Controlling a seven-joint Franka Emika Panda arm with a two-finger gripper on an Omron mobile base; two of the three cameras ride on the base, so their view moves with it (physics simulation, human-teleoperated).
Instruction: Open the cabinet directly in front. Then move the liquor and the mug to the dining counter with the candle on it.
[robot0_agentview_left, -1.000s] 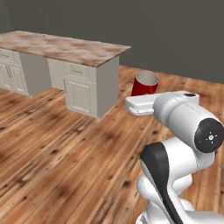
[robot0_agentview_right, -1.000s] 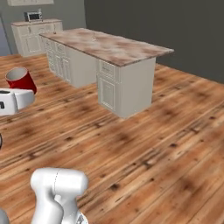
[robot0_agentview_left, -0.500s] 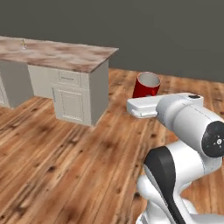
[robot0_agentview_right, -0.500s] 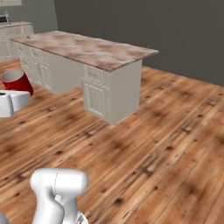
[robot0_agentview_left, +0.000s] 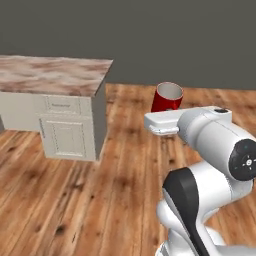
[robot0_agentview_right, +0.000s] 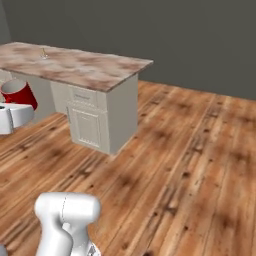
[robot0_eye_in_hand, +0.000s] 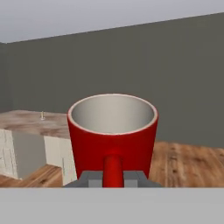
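My gripper is shut on the red mug, holding it upright with its handle between the finger tips. The left base view has the mug held in the air above the wood floor, just past my gripper. In the right base view the mug hangs at the left edge. The dining counter lies to the left, apart from the mug. On the dining counter stands the candle, far back; the candle is tiny in the hand view. The cabinet and the liquor are out of view.
Cream cabinet fronts close off the counter's near end. Wood floor spreads wide to the right of the counter. A dark grey wall runs behind everything.
The whole picture has shifted: the base has moved, so the counter has slid left in both base views. The mug stays held in the gripper as before.
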